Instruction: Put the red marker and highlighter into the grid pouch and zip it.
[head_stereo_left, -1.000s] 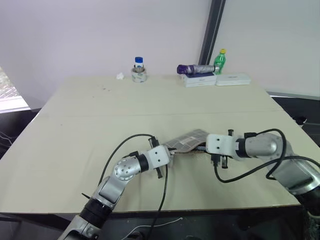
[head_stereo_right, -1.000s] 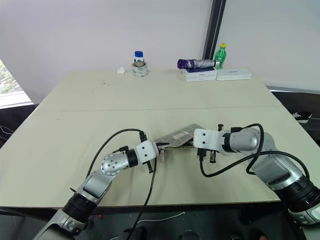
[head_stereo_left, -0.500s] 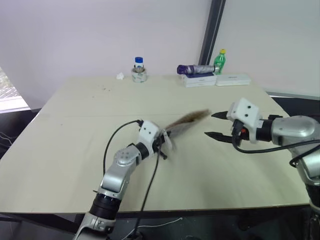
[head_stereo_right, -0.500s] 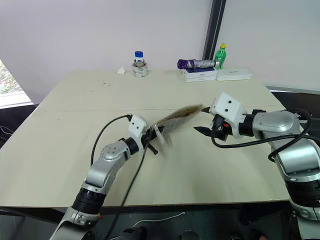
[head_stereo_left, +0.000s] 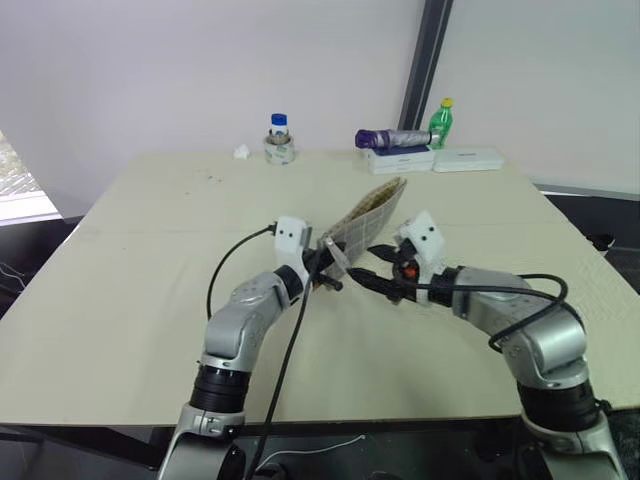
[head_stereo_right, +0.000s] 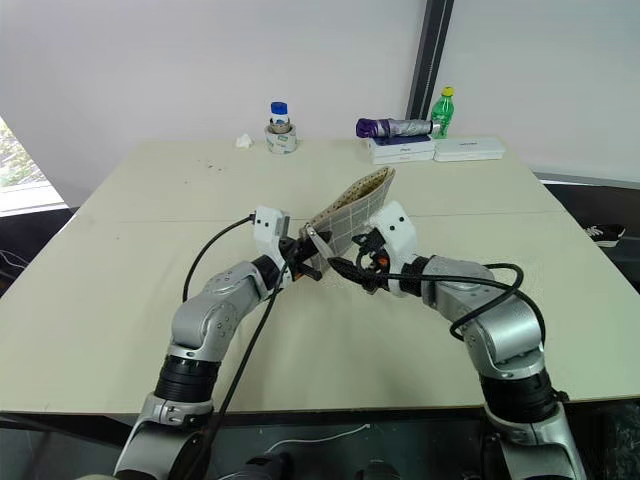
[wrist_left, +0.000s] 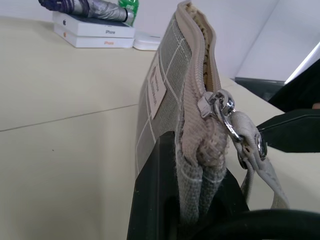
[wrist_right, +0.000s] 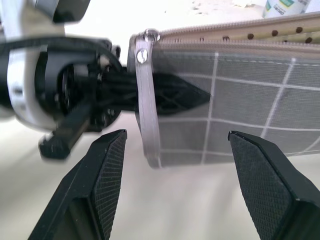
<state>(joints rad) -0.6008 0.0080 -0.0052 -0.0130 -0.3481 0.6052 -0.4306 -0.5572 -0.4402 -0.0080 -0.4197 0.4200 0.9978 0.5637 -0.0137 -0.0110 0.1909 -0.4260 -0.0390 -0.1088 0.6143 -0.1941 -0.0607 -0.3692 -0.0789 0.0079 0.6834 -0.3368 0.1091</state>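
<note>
Above the middle of the pale surface (head_stereo_left: 150, 300), my left gripper (head_stereo_left: 322, 266) pinches one end of the grid pouch (head_stereo_left: 368, 212), which slants up and away toward the far right, clear of the surface. My right gripper (head_stereo_left: 372, 264) comes in from the right with its fingers spread, just beside the held end. Along the far edge stand a blue-capped jar (head_stereo_left: 277, 139) on the left, and to the right a purple folded umbrella (head_stereo_left: 392, 138) lying on two white boxes (head_stereo_left: 400, 159), a green bottle (head_stereo_left: 439, 122) behind them, and a flat white case (head_stereo_left: 466, 158).

From my left wrist, my fingers (wrist_left: 160, 200) are pressed together on the pouch's corner. The zipper pull (wrist_left: 220, 107) with its metal ring sits at this near end, and the cord loop (wrist_left: 260, 162) hangs from it. A small white label (wrist_left: 155, 90) is sewn on the grey gridded side; its print is too small to read. The white boxes far off read "iPhone" on their sides.

From my right wrist, my two fingers (wrist_right: 102, 185) stand wide apart with nothing between them. The pouch's gridded side lies beyond them, with the cord loop hanging at its end and the left gripper clamped there. I cannot see the marker or the highlighter.
</note>
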